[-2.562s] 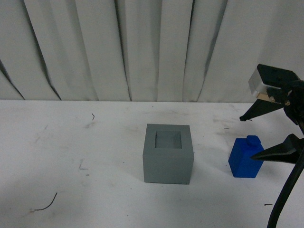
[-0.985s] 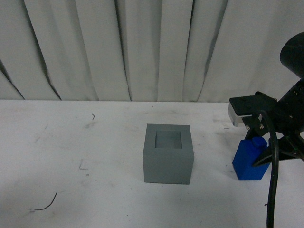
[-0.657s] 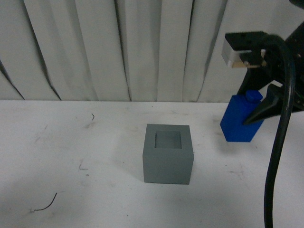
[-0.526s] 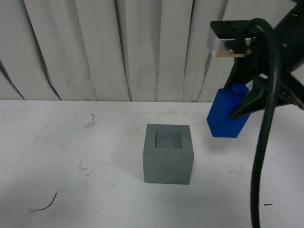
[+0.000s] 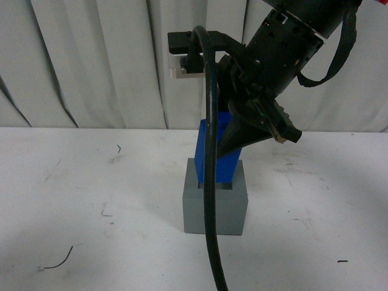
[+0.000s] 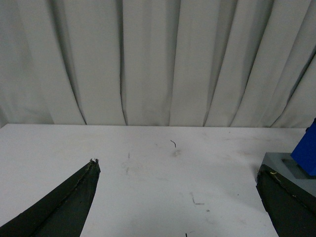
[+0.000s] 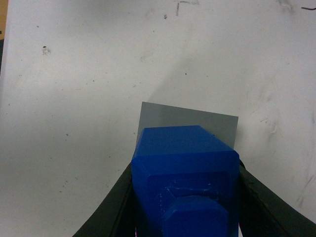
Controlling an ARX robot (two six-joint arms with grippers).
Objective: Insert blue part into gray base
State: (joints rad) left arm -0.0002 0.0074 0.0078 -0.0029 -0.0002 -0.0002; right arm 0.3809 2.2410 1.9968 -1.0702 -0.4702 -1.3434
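The gray base (image 5: 215,209) is a matte cube at the middle of the white table. The blue part (image 5: 219,154) stands upright over it, its lower end at the opening of the top recess; how deep it reaches is hidden. My right gripper (image 5: 233,144) is shut on the block's sides. In the right wrist view the blue part (image 7: 185,173), knob towards the camera, sits between the fingers of the right gripper (image 7: 186,169) and covers most of the gray base (image 7: 187,117). My left gripper (image 6: 177,169) is open and holds nothing, with the gray base (image 6: 282,163) and blue part (image 6: 307,154) beside it.
The right arm's black cable (image 5: 209,200) hangs in front of the base. A thin dark wire scrap (image 5: 57,262) lies on the table (image 5: 91,182) at the near left. A pleated white curtain (image 5: 109,60) closes the back.
My right gripper shut on the blue part at the right, lifted it off the table and carried it left. It now holds the part over the gray base's recess.
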